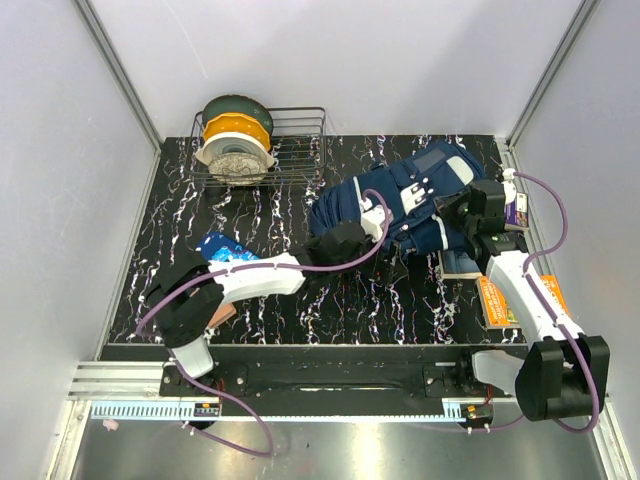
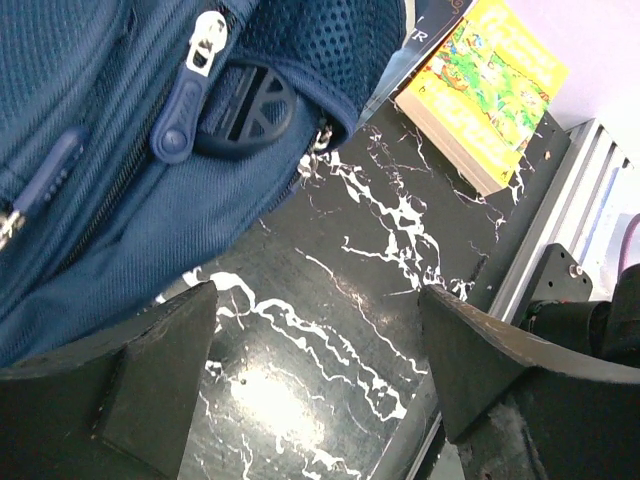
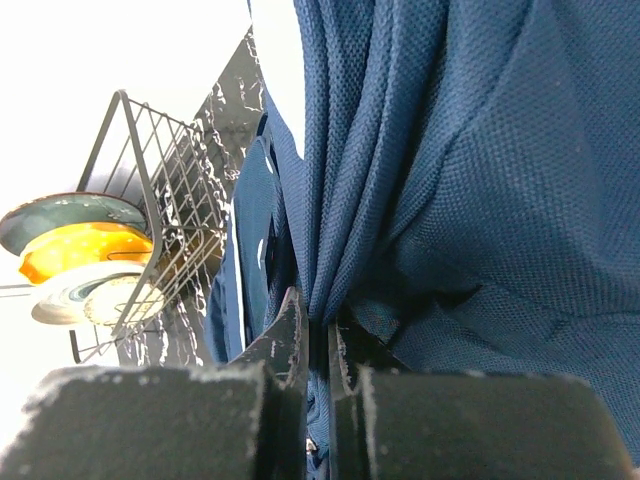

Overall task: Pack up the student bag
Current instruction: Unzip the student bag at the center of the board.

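Mostly cropped, the student bag (image 3: 480, 150) is pinched by the right gripper (image 3: 318, 335).

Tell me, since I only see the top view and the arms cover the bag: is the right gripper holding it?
Observer: Yes, the right gripper is shut on a fold of the bag.
Operator: And the left?
Observer: The left gripper is open, with only bare table between its fingers.
Operator: Any zip nearby?
Observer: A blue zip pull lies on the bag just ahead of it.
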Motion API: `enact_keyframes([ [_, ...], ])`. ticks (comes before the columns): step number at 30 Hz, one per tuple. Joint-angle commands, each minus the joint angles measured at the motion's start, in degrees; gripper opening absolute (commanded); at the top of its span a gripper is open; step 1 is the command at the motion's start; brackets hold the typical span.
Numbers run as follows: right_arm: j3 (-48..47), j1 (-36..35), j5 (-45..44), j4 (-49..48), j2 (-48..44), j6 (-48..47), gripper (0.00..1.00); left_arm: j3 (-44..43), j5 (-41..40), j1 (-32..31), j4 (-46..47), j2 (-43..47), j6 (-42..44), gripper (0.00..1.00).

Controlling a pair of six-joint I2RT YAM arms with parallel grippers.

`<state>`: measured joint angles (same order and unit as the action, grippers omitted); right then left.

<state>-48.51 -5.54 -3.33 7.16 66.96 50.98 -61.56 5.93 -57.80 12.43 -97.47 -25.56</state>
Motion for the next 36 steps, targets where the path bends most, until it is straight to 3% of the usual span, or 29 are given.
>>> enact_keyframes([
  [1, -3.3, -0.3, 1.3, -4.3, -4.0, -3.5, 0.00, -3.8, 2.8, -0.2, 5.5, -2.7, -1.4, 0.84],
  [10, -9.0, -0.4, 7.5, 2.4, -2.7, -6.5, 0.00, -6.7, 1.2, -0.2, 7.3, -8.7, -0.4, 0.81],
  [22, -6.2, -0.5, 9.2, 3.5, -4.9, 1.6, 0.00, -3.7, -10.1, -0.8, 16.9, -9.6, -4.9, 0.78],
  [31, -4.7, -0.5, 10.6, 3.9, -7.0, 3.3, 0.00, -3.6, -14.5, -1.1, 21.5, -11.5, -6.3, 0.58],
  [36, -4.2, -0.5, 11.3, 4.4, -7.5, 3.3, 0.00, -1.7, -15.3, -1.4, 27.6, -10.5, -6.0, 0.58],
])
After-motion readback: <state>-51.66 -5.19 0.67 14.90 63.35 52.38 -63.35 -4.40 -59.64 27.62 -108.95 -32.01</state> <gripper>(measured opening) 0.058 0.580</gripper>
